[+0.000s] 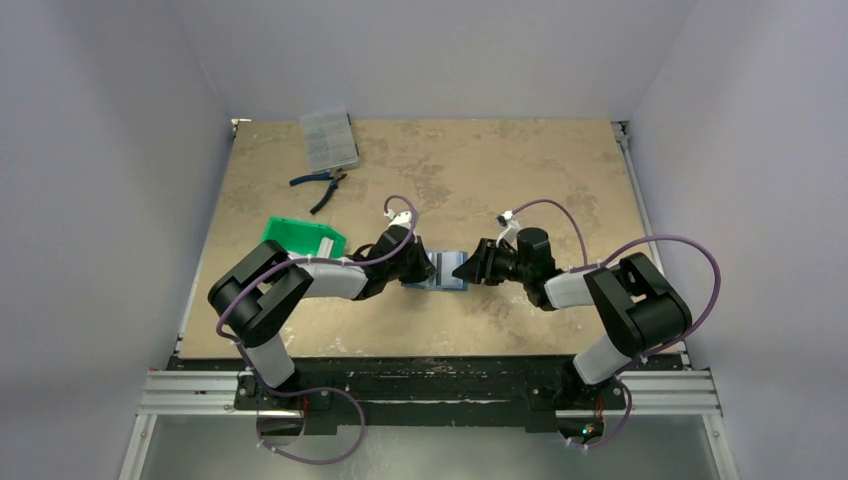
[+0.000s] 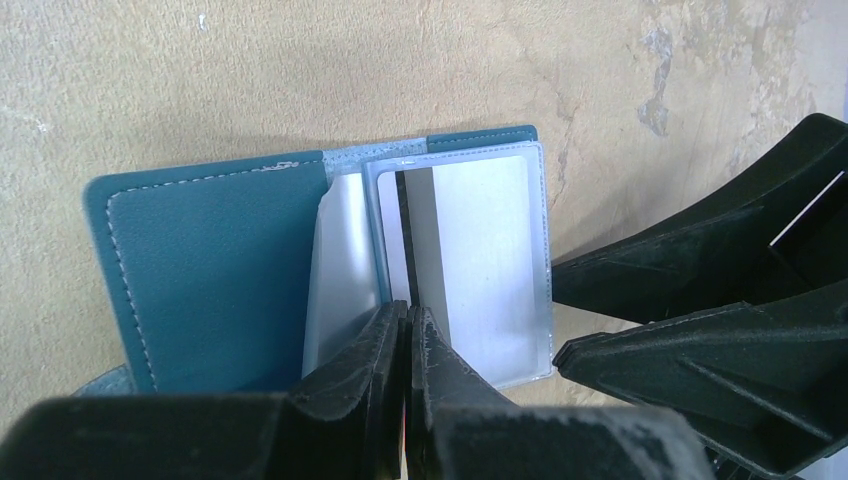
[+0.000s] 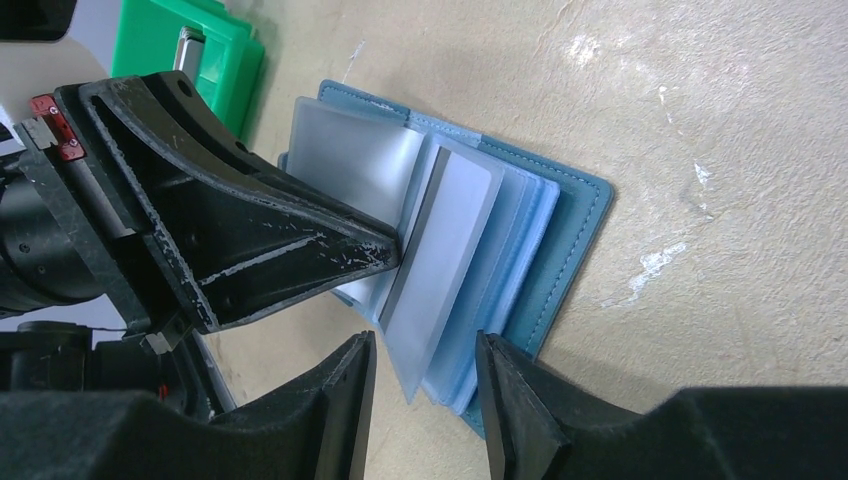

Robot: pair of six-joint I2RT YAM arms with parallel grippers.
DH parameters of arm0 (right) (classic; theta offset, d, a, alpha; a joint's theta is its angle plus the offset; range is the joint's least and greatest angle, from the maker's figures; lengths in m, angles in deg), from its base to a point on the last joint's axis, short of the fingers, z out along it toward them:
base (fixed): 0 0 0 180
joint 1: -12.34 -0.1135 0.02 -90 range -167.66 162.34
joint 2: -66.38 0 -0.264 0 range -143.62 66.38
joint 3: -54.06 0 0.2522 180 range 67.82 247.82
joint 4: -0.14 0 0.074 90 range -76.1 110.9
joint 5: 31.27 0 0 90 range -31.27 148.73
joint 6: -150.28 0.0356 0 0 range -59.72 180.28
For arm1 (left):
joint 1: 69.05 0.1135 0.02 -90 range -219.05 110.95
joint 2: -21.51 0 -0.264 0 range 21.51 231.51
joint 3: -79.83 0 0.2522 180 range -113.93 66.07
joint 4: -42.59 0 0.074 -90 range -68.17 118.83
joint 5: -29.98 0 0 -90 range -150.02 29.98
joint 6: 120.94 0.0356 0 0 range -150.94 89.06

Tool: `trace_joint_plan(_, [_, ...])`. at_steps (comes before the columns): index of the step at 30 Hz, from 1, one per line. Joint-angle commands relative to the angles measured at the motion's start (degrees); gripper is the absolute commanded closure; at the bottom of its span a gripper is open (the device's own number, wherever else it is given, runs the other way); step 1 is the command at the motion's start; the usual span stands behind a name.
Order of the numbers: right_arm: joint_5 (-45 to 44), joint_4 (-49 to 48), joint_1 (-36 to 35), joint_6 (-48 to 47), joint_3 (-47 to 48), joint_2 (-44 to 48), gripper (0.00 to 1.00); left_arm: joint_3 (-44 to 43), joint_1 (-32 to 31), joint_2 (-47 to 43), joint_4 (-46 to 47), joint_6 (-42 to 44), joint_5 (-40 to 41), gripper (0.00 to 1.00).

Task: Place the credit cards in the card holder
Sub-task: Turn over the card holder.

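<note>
We see a tan, mottled table [image 1: 500, 170] closed in by pale, plain walls [image 1: 430, 50], with the two arms meeting near the middle of it.

The left pincer [image 2: 408, 325] is shut tight, its two fingers pressed flat together on the near edge of one clear pocket leaf of the card holder [image 2: 215, 270], so that leaf stands up from the rest. Right at its tips lies the open holder. The teal cover is flat on the table to the pincer's left, and the fan of shiny pocket leaves is just to its right. One card [image 2: 480, 250], pale with a dark stripe down one side, sits inside the clear pocket nearest those tips. We cannot tell whether the pinch catches the card as well as the leaf.

The right pincer [image 3: 425, 385] faces it from the other side of the holder, tip to tip and very near. Its jaws stand apart with a clear gap, and they grip nothing. A lower corner of the loaded pocket reaches into that gap, and neither finger seems to press on it.

Further out, on the left pincer's outer side, a green tray [image 1: 303, 238] sits just beside that arm, with something pale standing on edge in it. Well beyond the tray, toward the far edge, lie blue-handled pliers [image 1: 322, 183] and then a clear compartment box [image 1: 328, 138].
</note>
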Motion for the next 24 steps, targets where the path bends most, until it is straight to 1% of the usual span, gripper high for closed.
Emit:
trace_joint_plan(1, [0.8, -2.7, 0.0, -0.3, 0.9, 0.5, 0.52, 1.3, 0.5, 0.9, -0.4, 0.5, 1.2, 1.0])
trace_joint_plan(10, [1.8, -4.1, -0.8, 0.1, 1.1, -0.4, 0.6, 1.7, 0.4, 0.9, 0.2, 0.3, 0.9, 1.0])
trace_joint_plan(16, [2.5, -4.8, -1.0, 0.4, 1.4, -2.2, 0.6, 1.8, 0.5, 0.8, 0.3, 0.3, 0.7, 1.0])
trace_joint_plan(24, [3.3, -5.7, -2.2, 0.7, 1.6, -1.2, 0.59, 1.9, 0.4, 0.3, 0.7, 0.4, 0.5, 1.0])
